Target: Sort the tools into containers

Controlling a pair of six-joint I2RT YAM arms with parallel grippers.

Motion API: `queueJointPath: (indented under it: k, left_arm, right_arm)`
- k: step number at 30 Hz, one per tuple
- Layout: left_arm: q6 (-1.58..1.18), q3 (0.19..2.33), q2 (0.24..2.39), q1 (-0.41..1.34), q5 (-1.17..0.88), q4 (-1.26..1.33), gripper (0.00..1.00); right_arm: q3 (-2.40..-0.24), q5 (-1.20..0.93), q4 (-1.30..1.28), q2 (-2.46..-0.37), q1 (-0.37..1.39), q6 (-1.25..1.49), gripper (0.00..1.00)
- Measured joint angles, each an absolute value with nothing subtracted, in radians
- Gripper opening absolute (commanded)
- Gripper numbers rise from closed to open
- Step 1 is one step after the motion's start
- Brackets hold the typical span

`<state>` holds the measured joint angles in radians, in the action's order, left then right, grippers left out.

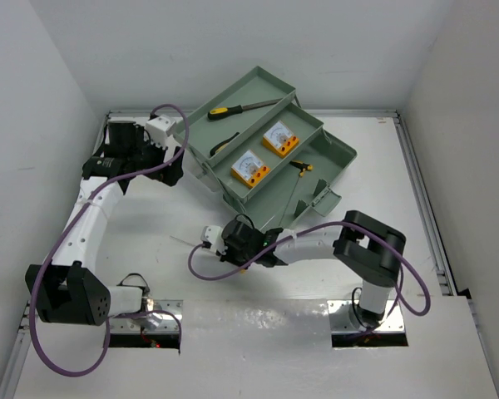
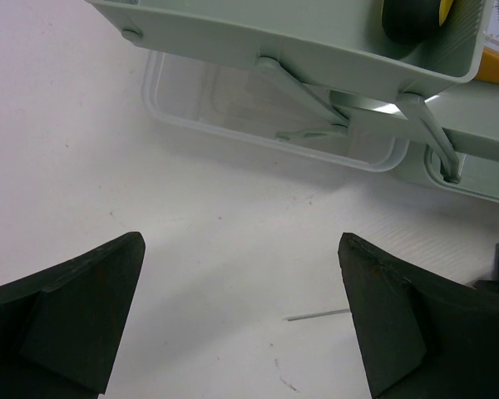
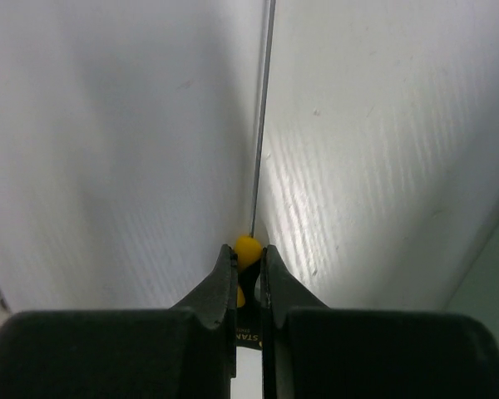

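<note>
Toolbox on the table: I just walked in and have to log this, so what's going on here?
The right gripper has its jaws shut on the yellow handle of a thin-shafted key, down at the table in front of the open toolbox. The left gripper hangs open and empty by the toolbox's left end. Already in the toolbox: two orange meters, a yellow-black file and another small key.

Bright even light, soft shadows, sharp
</note>
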<state>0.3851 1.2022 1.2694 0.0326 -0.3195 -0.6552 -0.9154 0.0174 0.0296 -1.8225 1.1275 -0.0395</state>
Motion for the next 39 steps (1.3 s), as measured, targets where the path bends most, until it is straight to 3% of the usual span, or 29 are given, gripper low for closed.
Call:
queueJointPath:
  k: [15, 29, 39]
  left_arm:
    - [0.393, 1.285, 1.269, -0.051, -0.429, -0.748, 1.0]
    - [0.375, 1.442, 1.25, -0.179, -0.607, -0.84, 1.0]
    - [0.349, 1.434, 1.25, -0.21, -0.587, -0.821, 1.0]
  right_arm:
    - [-0.822, -0.083, 0.179, -1.608, 1.127, 0.084, 0.0]
    - [-0.857, 0.02, 0.198, -1.478, 1.11, 0.236, 0.0]
    - [-0.744, 0.166, 0.326, -1.202, 0.82, 0.397, 0.0]
